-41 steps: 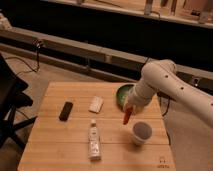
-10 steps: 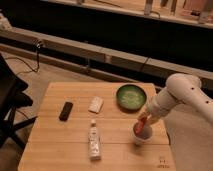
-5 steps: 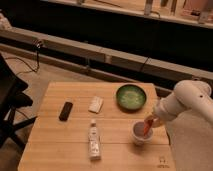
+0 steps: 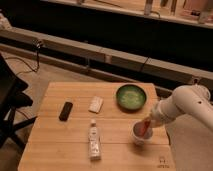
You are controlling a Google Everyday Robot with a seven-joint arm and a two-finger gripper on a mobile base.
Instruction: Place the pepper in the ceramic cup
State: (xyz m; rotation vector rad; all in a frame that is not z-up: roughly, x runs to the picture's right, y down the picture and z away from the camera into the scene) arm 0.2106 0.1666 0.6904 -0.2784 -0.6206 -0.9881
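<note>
1. A clear plastic bottle (image 4: 93,141) lies on the near part of the pale wooden table (image 4: 60,150), left of centre.
2. Near the right edge stands the small grey-white ceramic cup (image 4: 139,135). The tapered red-orange pepper (image 4: 145,127) leans with its lower end inside the cup.
3. The white arm's gripper (image 4: 150,121) sits just above the cup at the pepper's upper end, opening to release it.
4. Further back lie a black rectangular device (image 4: 66,110), a white packet (image 4: 95,104) and a wide green bowl (image 4: 131,96).

The hand (image 4: 148,124) on the glossy white plastic arm hangs over a matt ceramic cup (image 4: 140,136) on the pale wooden table (image 4: 60,137).
</note>
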